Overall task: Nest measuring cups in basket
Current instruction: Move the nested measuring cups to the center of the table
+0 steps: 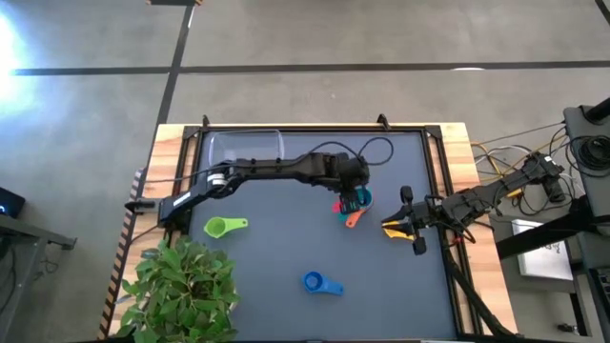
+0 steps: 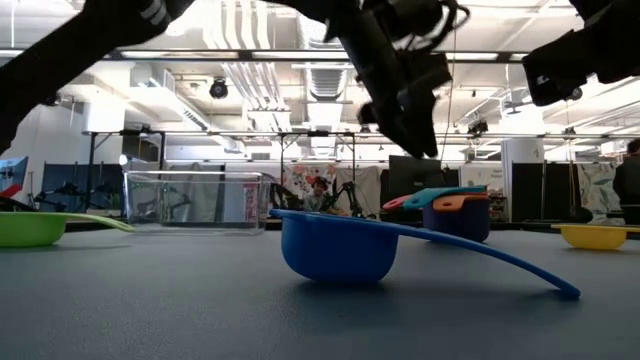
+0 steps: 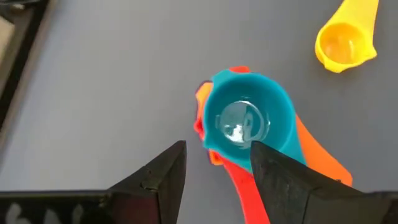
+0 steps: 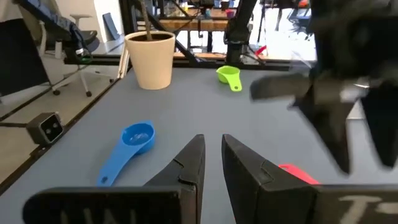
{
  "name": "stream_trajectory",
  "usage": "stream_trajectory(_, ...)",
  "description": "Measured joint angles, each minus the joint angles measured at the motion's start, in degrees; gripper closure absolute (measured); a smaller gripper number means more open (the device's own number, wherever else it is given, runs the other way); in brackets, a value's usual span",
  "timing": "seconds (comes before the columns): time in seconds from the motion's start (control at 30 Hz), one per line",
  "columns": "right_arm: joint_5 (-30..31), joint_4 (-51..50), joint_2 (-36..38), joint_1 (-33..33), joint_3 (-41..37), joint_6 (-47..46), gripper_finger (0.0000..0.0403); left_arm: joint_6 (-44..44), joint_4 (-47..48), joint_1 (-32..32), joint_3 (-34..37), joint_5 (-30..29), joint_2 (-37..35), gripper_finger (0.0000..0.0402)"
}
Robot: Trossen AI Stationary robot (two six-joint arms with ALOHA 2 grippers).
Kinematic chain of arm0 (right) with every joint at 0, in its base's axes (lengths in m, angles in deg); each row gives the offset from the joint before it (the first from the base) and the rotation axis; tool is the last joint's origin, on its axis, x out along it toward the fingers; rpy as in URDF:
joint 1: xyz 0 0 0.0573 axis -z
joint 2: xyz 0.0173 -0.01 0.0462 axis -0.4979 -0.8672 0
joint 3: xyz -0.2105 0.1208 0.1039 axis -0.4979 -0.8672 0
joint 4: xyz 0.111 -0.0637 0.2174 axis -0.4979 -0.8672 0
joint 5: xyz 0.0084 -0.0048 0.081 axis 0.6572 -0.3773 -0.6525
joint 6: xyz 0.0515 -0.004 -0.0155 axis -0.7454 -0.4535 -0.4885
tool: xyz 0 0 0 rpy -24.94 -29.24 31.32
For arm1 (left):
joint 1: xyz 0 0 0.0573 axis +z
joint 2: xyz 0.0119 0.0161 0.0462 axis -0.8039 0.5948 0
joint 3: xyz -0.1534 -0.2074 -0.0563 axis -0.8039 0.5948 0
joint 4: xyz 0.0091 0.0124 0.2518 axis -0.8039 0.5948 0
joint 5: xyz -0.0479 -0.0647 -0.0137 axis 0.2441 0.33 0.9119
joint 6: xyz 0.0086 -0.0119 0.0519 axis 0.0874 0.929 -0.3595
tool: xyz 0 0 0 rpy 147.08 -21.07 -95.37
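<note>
Stacked in the middle of the table are a teal measuring cup [image 3: 249, 118] and, under it, red [image 3: 239, 186] and orange [image 3: 317, 155] cups. My left gripper [image 3: 217, 165] hovers open just above this stack [image 1: 353, 205], its fingers apart from it. The other cups each rest on their bowls on the mat: green [image 1: 224, 227], blue [image 1: 319, 283] and yellow [image 3: 345, 40]. The clear basket [image 1: 246, 148] stands at the far left. My right gripper [image 4: 212, 146] waits at the right, fingers nearly together with nothing between them.
A potted plant [image 1: 181, 286] fills the near left corner. The blue cup's long handle [image 2: 500, 262] points toward the right. Bare mat lies between the stack and the basket.
</note>
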State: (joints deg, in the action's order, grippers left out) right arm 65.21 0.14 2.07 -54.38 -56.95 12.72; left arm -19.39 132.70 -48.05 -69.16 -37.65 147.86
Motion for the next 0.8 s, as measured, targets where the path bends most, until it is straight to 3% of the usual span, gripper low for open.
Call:
stream_trajectory(0.13,-0.78,-0.54,0.0,-0.42,-0.02,-0.89,0.036,1.7,-7.64,-0.29,9.35,-1.87,-5.25,0.0241)
stream_trajectory(0.37,-0.7,-0.37,-0.02,-1.11,-0.11,-0.98,0.036,9.72,-39.23,-0.81,41.84,-0.82,-19.18,0.0241)
stream_trajectory(0.47,-0.26,0.36,0.0,-1.11,-0.13,-0.09,0.036,13.36,-50.88,-0.84,51.37,-0.75,-23.45,0.0241)
stream_trajectory(0.57,-0.17,2.55,0.0,-1.11,-0.12,1.59,0.036,14.49,-54.87,-1.18,56.41,-0.73,-25.28,0.0241)
stream_trajectory(0.8,-0.11,5.56,-0.04,-1.09,-0.11,3.47,0.036,17.24,-55.04,0.09,59.65,-0.92,-24.68,0.0241)
